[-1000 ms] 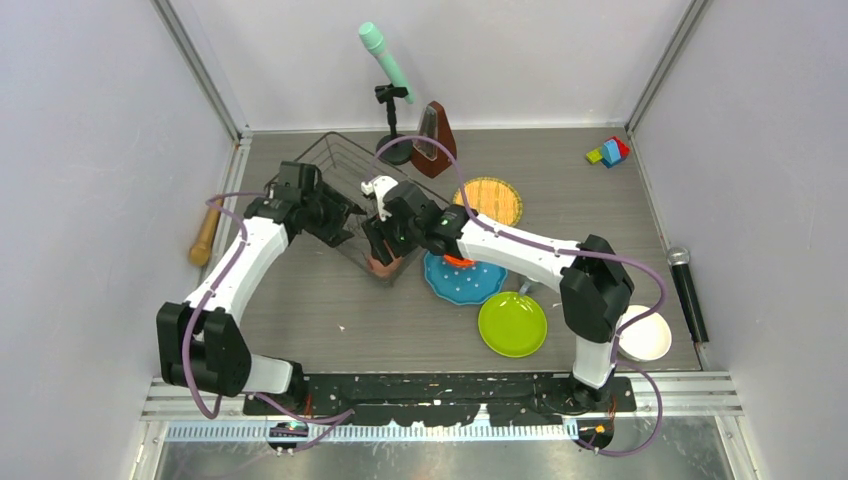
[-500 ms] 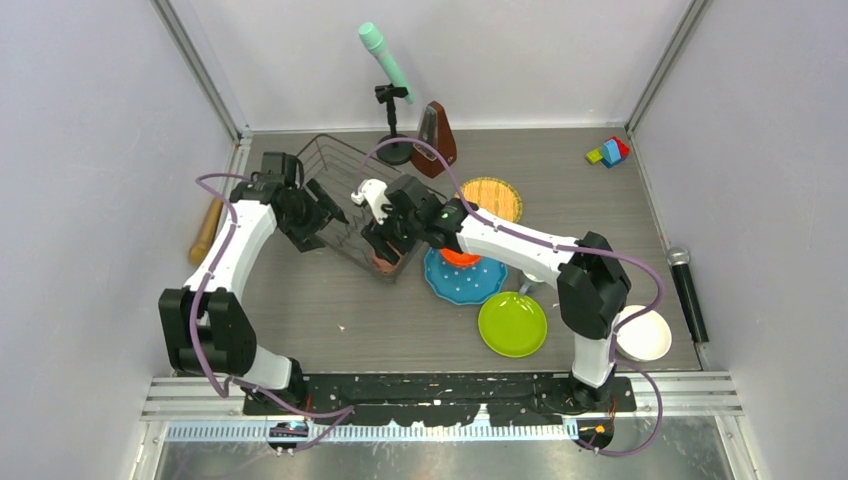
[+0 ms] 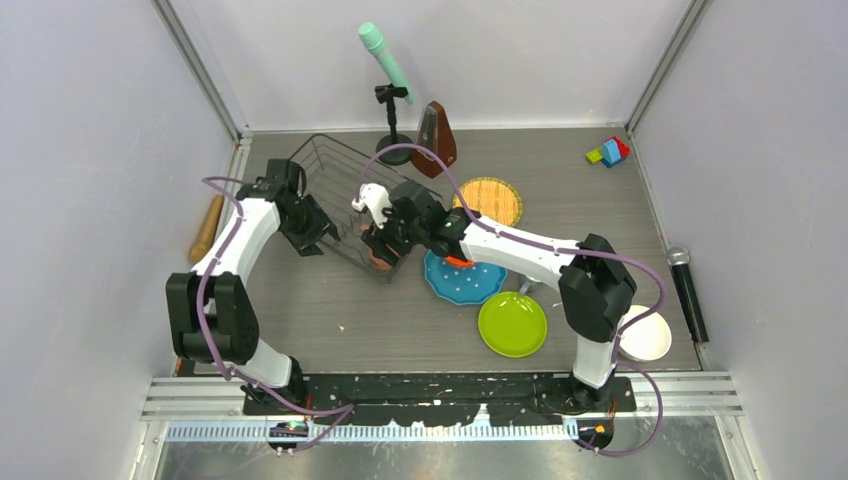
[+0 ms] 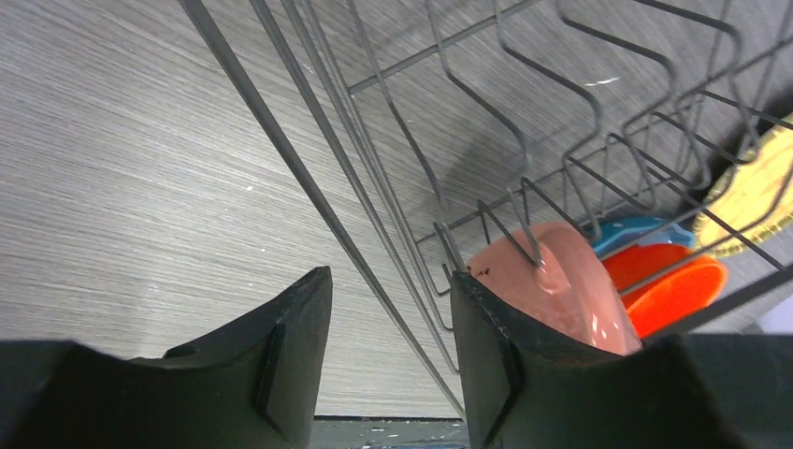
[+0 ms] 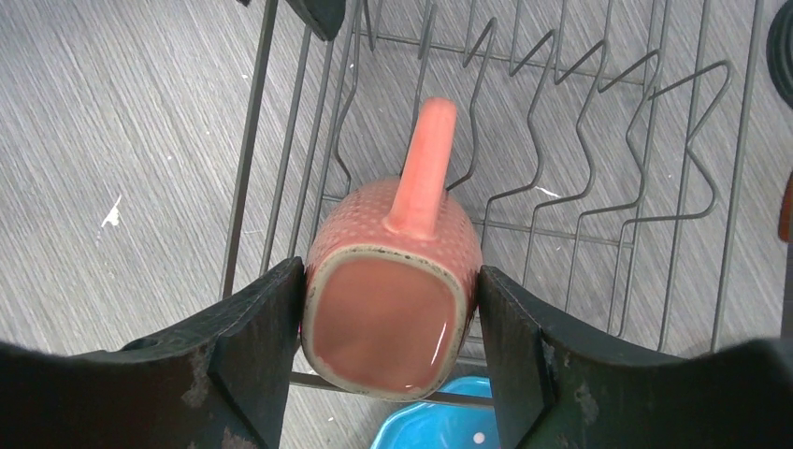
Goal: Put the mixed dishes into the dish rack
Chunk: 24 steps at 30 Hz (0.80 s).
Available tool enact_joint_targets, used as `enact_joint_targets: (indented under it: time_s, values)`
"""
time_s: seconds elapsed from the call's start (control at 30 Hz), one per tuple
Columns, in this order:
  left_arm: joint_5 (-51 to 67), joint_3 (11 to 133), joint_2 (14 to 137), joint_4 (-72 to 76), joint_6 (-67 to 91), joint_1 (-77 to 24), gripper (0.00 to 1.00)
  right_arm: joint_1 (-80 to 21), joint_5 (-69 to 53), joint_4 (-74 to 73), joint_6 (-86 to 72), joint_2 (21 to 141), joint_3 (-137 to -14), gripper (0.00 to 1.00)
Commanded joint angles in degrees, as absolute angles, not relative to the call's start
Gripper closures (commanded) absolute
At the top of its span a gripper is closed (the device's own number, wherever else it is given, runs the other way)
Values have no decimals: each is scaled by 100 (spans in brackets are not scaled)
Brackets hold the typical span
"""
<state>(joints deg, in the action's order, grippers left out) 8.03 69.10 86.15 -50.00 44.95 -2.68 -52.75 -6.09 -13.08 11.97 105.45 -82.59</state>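
Observation:
My right gripper point(image 5: 388, 281) is shut on the pinkish-tan mug point(image 5: 383, 323), its base toward the camera and its handle pointing into the dish rack point(image 5: 580, 140). From above, that mug point(image 3: 380, 262) hangs at the near end of the dark wire rack point(image 3: 335, 165). My left gripper point(image 4: 388, 318) stands open at the rack's left side, with a rim wire running between its jaws. The orange bowl point(image 3: 458, 260) sits on the blue dotted plate point(image 3: 470, 288). Farther right lie the lime-green plate point(image 3: 512, 323), the yellow plate point(image 3: 490, 198) and the white bowl point(image 3: 645, 338).
A brown metronome point(image 3: 435, 140) and a microphone stand point(image 3: 390, 100) stand behind the rack. A wooden pin point(image 3: 207, 230) lies by the left wall, a black microphone point(image 3: 688, 290) by the right wall, and toy blocks point(image 3: 608, 151) at the back right.
My left arm has pulled back to the left along the rack's side, and its jaws widened then narrowed. The right gripper has barely shifted with the mug.

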Motion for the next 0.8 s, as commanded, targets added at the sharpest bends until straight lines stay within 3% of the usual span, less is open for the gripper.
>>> enact_joint_targets:
  time_s: [0.0, 0.13, 0.27, 0.37, 0.63, 0.7, 0.73, 0.77]
  values:
    - [771, 6853, 8859, -4905, 4474, -228, 49, -5331, -879, -1700, 1684, 10660, -8456, 100]
    - [760, 6843, 8918, -4822, 4444, -223, 53, -5268, -1051, -2431, 2011, 10974, -8931, 100]
    - [773, 6805, 8977, -4780, 4421, -225, 66, -5205, -1090, -2560, 1969, 11103, -9027, 100]
    - [831, 6751, 8962, -4745, 4437, -224, 82, -5156, -1162, -2655, 1862, 11221, -9095, 100]
    - [958, 6586, 8780, -4669, 4599, -226, 97, -5089, -1209, -2732, 1580, 11516, -9114, 99]
    - [927, 6571, 8723, -4689, 4651, -221, 98, -5049, -1250, -2748, 1476, 11538, -9112, 88]
    - [897, 6560, 8689, -4687, 4676, -224, 98, -5043, -1279, -2757, 1441, 11530, -9107, 71]
    - [866, 6542, 8636, -4686, 4718, -228, 98, -5027, -1295, -2754, 1358, 11494, -9102, 61]
